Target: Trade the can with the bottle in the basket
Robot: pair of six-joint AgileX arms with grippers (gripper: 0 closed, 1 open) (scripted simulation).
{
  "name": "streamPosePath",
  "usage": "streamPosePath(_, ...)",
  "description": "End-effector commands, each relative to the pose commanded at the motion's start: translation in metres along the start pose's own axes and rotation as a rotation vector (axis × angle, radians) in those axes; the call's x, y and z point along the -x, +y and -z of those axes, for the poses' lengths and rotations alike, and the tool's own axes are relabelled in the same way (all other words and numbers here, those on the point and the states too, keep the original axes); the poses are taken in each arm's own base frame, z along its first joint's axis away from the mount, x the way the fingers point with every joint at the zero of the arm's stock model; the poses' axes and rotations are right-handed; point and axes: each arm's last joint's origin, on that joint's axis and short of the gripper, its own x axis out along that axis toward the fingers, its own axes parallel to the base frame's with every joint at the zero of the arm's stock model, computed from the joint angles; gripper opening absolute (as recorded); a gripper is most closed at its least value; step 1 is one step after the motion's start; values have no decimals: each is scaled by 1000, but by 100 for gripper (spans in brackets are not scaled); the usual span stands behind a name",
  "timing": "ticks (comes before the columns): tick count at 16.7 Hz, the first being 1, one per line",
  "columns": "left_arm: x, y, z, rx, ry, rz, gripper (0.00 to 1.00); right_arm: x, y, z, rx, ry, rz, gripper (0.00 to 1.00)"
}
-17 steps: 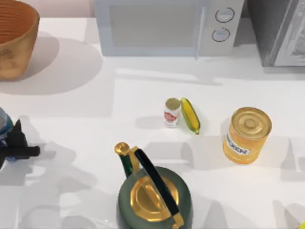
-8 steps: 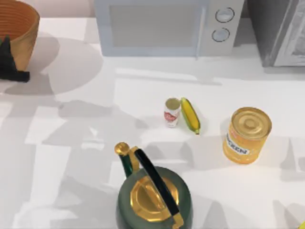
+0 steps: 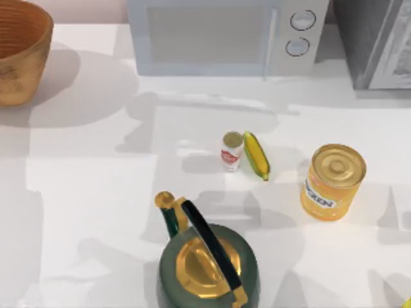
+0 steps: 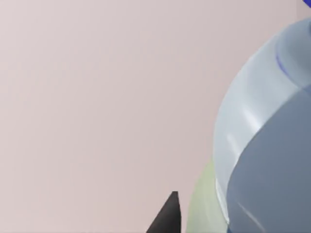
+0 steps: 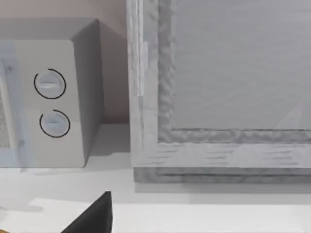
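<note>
One basket (image 3: 22, 51) sits at the table's ten o'clock corner, its orange ribbed inside bare where it shows. The left wrist view shows the blue bottle (image 4: 265, 141) close against a dark left fingertip (image 4: 167, 216); whether it is clamped I cannot tell. Near centre the can (image 3: 232, 151) stands touching a banana. The kettle (image 3: 207, 256) sits at six o'clock, the big orange can (image 3: 332, 181) at three. The right gripper's state I cannot tell.

Left gripper's dark fingertip (image 4: 167, 216) seen in the left wrist view, pressed close beside the blue bottle (image 4: 265, 141), facing a plain pink wall. Grip looks closed around it. Right gripper's dark fingertip (image 5: 95, 216) seen low in the right wrist view, above the table.
</note>
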Motion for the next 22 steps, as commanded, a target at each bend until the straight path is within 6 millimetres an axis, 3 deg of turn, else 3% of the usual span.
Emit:
streamPosePath(3, -12, 20, -12, 54, 119, -12, 0, 0, 0, 0, 0, 0, 0, 100)
streamPosePath(7, -24, 35, -6, 134, 244, -27, 0, 0, 0, 0, 0, 0, 0, 100)
streamPosePath(15, -29, 35, 2, 148, 272, -25, 0, 0, 0, 0, 0, 0, 0, 100)
streamPosePath(22, -64, 34, 29, 147, 261, -27, 0, 0, 0, 0, 0, 0, 0, 100)
